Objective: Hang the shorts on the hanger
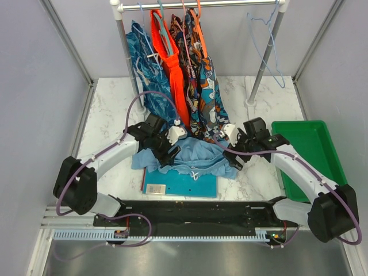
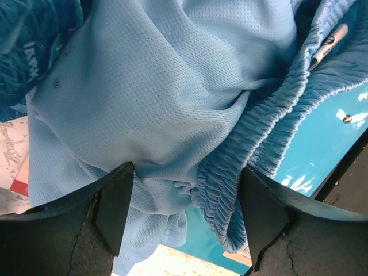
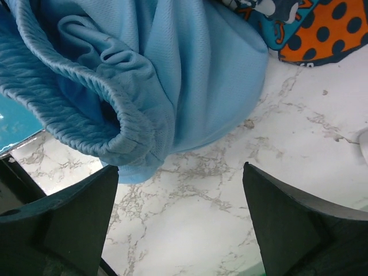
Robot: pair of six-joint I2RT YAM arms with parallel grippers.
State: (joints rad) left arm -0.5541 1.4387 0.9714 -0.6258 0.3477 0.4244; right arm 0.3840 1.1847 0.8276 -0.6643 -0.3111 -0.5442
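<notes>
My left hand (image 2: 185,198), jaws apart, hovers over the shorts (image 1: 195,156) on the worktop (image 1: 109,115). My right hand (image 3: 179,201) gapes at their edge; the hanger (image 1: 261,45) hangs behind.

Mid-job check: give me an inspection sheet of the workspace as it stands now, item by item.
Surface: white marble table; no spill seen.
Job's things: shorts lie crumpled between the arms, partly over a teal board; hanger hangs bare at the right end of the rail.
Clutter: green tray at right; blue, orange and patterned garments hang on the rail.
Grippers: left gripper open, shorts fabric between its fingers; right gripper open over marble, beside the shorts.
Cables: purple cables loop along both arms; no snag seen.
Surroundings: grey walls on three sides.
</notes>
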